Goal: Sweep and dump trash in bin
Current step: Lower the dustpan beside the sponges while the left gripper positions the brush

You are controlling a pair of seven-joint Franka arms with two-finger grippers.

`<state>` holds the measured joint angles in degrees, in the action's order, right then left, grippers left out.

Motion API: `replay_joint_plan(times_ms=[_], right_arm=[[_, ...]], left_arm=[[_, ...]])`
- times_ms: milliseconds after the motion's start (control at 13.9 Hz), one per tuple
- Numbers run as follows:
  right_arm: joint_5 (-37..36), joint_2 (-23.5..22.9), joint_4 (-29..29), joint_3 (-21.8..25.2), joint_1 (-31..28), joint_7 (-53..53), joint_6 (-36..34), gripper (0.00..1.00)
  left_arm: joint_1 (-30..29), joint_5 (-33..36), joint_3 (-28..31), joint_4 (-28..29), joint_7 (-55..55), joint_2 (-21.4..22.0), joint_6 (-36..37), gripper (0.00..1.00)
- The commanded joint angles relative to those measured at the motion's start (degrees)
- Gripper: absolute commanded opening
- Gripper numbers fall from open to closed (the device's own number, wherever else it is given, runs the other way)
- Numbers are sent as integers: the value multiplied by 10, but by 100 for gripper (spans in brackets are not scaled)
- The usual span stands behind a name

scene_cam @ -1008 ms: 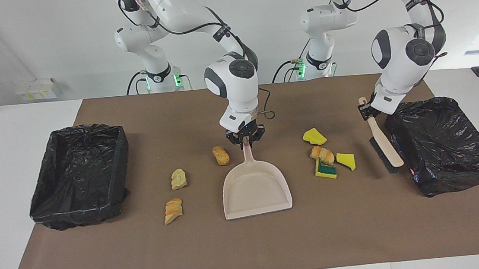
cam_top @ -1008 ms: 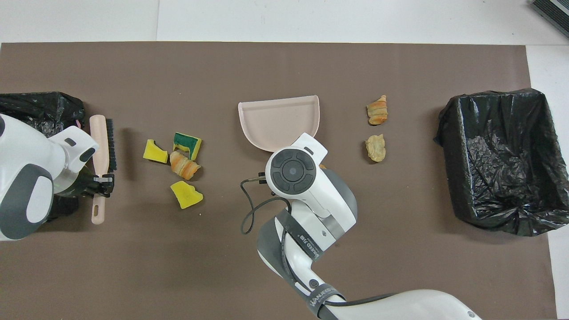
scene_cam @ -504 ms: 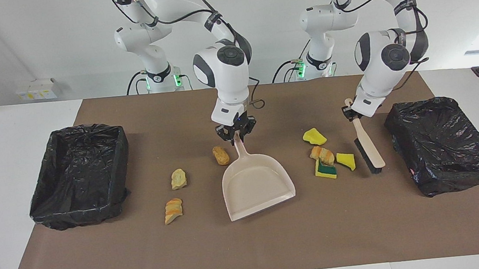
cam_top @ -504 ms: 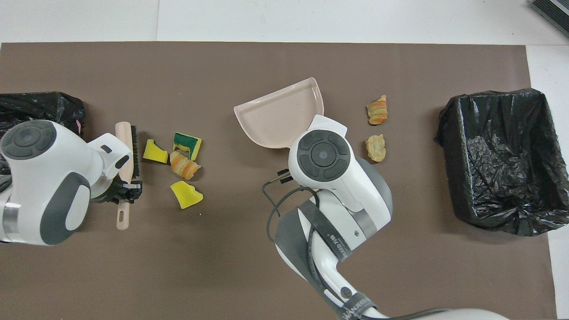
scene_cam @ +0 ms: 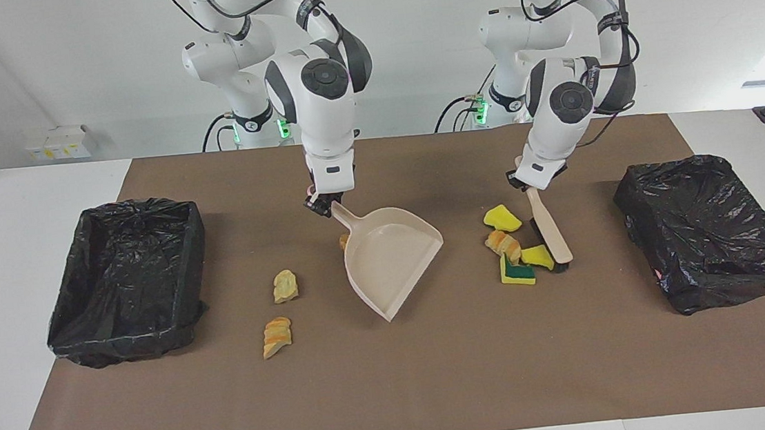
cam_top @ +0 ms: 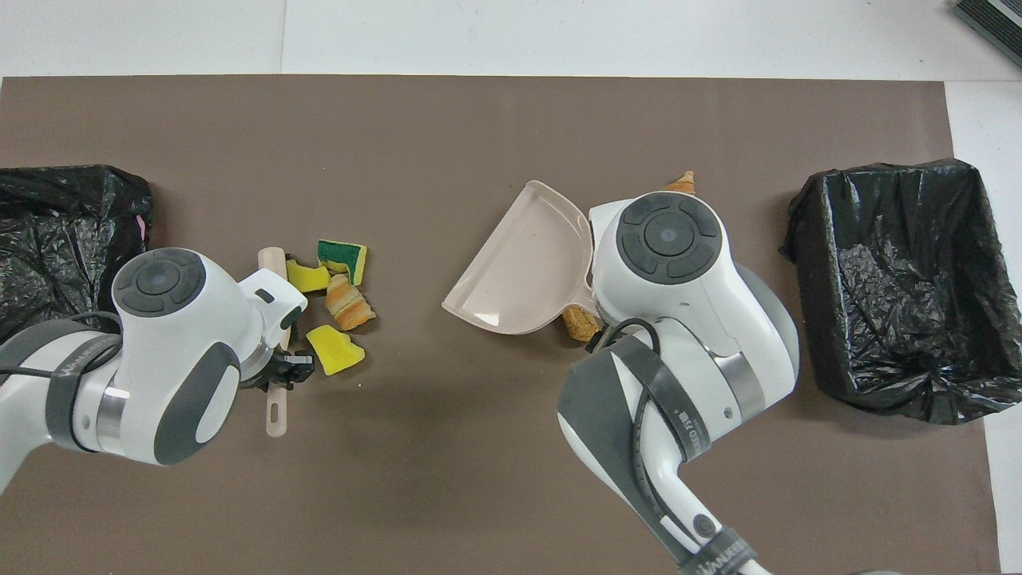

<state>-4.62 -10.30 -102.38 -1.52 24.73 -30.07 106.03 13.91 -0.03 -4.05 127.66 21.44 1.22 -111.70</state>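
Observation:
My right gripper [scene_cam: 321, 205] is shut on the handle of the beige dustpan [scene_cam: 390, 259] [cam_top: 519, 255]. The pan's mouth is angled toward the pile of trash. My left gripper [scene_cam: 527, 185] [cam_top: 287, 371] is shut on the brush [scene_cam: 550, 228] [cam_top: 275, 407]. The bristles press against a yellow sponge chunk [scene_cam: 537, 255] [cam_top: 306, 275]. Bunched beside it are a green-and-yellow sponge [scene_cam: 516, 273] [cam_top: 342, 257], a bread lump [scene_cam: 504, 246] [cam_top: 349, 292] and another yellow chunk [scene_cam: 502, 218] [cam_top: 334, 349]. One lump [cam_top: 580, 322] is partly hidden by the pan.
Two more bread lumps [scene_cam: 285, 286] [scene_cam: 277, 336] lie between the dustpan and the black-lined bin [scene_cam: 125, 279] [cam_top: 894, 279] at the right arm's end. A second black-lined bin [scene_cam: 709, 228] [cam_top: 56, 231] stands at the left arm's end.
The right gripper swung the dustpan round, turning its mouth toward the sponge pile. The left gripper swept the brush toward the middle and pushed a yellow chunk against the other scraps.

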Motion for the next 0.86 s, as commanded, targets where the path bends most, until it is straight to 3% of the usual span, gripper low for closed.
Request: replay_joint_plan(times_ms=[0, 216, 504, 792], right_arm=[[-7, 5, -13, -4, -21, -137, 22, 0], [-23, -12, -14, -4, -21, -268, 43, 0], [-86, -32, -13, -5, 8, -294, 48, 0], [-113, -45, -8, -5, 26, -295, 47, 0]], left_arm=[[31, -40, 7, 15, 0, 22, -6, 0], [22, -45, 12, -30, -1, 22, 15, 0], [-54, -38, 12, -25, 1, 11, -60, 0], [-46, -38, 12, -7, 3, -8, -83, 0]])
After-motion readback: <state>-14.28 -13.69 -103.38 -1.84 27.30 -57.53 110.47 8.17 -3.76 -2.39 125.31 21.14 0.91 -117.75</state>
